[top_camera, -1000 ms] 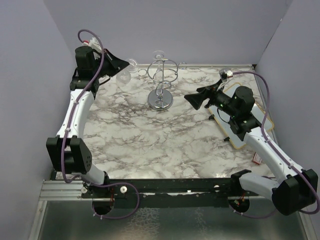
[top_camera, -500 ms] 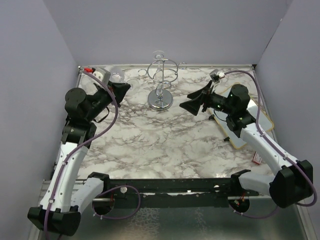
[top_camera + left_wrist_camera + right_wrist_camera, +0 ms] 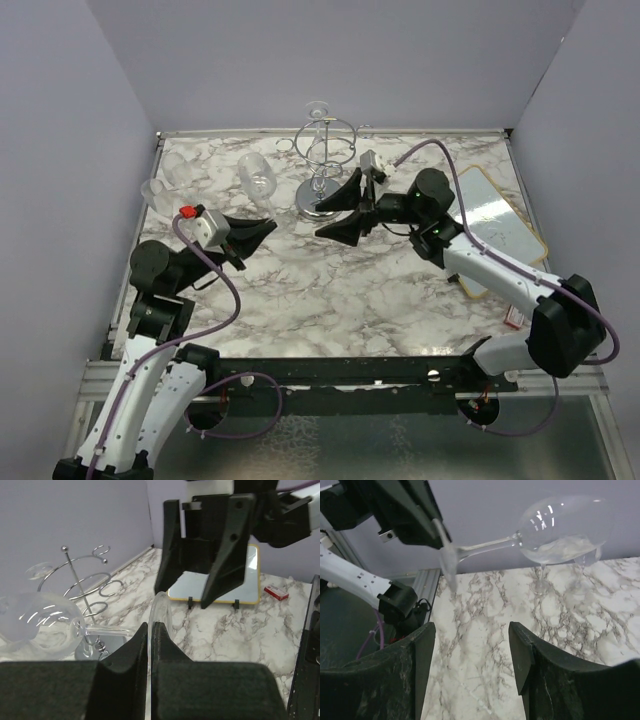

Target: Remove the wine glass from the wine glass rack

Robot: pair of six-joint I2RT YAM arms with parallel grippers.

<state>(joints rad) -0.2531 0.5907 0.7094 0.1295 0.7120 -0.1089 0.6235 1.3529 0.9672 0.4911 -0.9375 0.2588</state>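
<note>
- A marble table (image 3: 330,290) is boxed in by plain lavender walls (image 3: 400,60). The rack (image 3: 322,165) stands at the back middle, and all places below are given from it.
- The glass (image 3: 258,178) is off the rack. It hangs in the air just left of it, touching neither rack nor table.
- The left gripper (image 3: 151,626) is clamped on the rim of the foot (image 3: 161,611). The stem (image 3: 107,630) runs out from the fingers to the bowl (image 3: 40,625).
- Long axis: close to level, with the foot at the near end in the fingers and the bowl at the far end, abreast of the rack.
- The right gripper (image 3: 471,627) hangs in front of the rack's base, fingers spread wide with nothing between them. It faces the glass side-on, with foot and stem ahead of and above its fingers in its wrist view.
- The left arm has the glass; the right is near it but apart.
- Look: clear and thin-walled, a round bowl with bright glints, a slim stem, a flat disc foot, seemingly empty.
- What remains is probably setting it down or passing it across. Held by the foot edge alone, the bowl's weight could make it swing.
- Two other glasses (image 3: 178,168) stand well left of the rack. A yellow-rimmed board stands propped up to its right.
</note>
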